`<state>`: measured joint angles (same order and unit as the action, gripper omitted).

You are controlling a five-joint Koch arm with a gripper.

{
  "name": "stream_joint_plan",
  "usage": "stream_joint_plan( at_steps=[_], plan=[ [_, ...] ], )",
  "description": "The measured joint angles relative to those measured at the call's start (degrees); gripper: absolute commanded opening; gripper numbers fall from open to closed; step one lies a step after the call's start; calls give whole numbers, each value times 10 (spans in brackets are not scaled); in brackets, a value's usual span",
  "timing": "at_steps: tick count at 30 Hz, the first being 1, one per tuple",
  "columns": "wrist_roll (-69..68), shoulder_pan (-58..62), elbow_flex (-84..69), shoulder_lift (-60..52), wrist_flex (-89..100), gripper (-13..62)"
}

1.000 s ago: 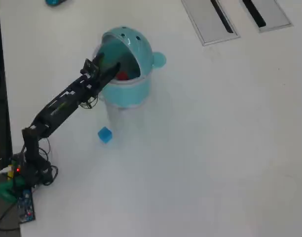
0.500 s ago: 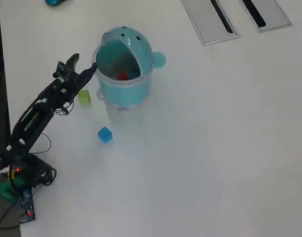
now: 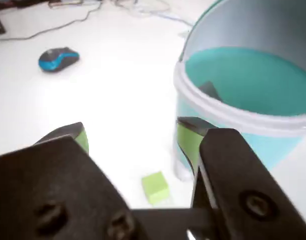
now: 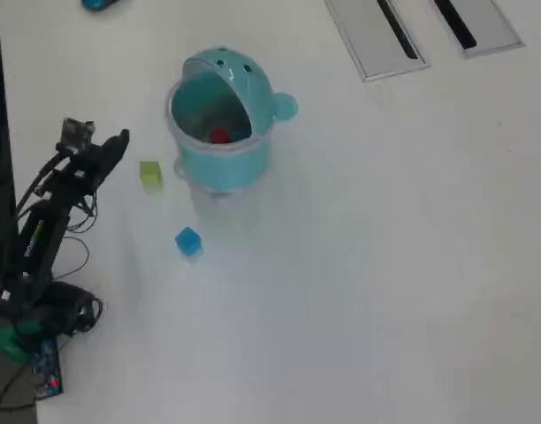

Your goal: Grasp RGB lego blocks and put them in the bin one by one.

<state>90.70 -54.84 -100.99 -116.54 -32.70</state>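
White counter (image 4: 385,265). Fingers (image 3: 133,145) spread wide, empty, off to one side of green block (image 3: 155,187) lying just beside bin (image 4: 219,132). Red block (image 4: 219,135) inside bin; blue block (image 4: 188,241) loose on counter. Risk: right finger probably clips bin wall on descent, or nudges block away.

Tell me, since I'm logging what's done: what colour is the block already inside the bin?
Red: the block in the bin shows best in the overhead view.

In your wrist view the bin (image 3: 243,107) runs off the top and right edges, and the gripper (image 3: 133,142) body is cut by the bottom edge and blurred. In your overhead view the red block (image 4: 219,136) is half hidden inside the bin (image 4: 219,168), and the blue mouse (image 4: 98,3) is clipped at the top.
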Motion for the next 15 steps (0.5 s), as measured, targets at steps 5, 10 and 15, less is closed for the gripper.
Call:
stream_joint_plan(
  at_steps=[5,10,15],
  plan=[
    [63,-23,-1,-1,-17,330],
    [149,-38,-48,0,-17,321],
    [161,-46,-54,18,-17,314]
  ],
)
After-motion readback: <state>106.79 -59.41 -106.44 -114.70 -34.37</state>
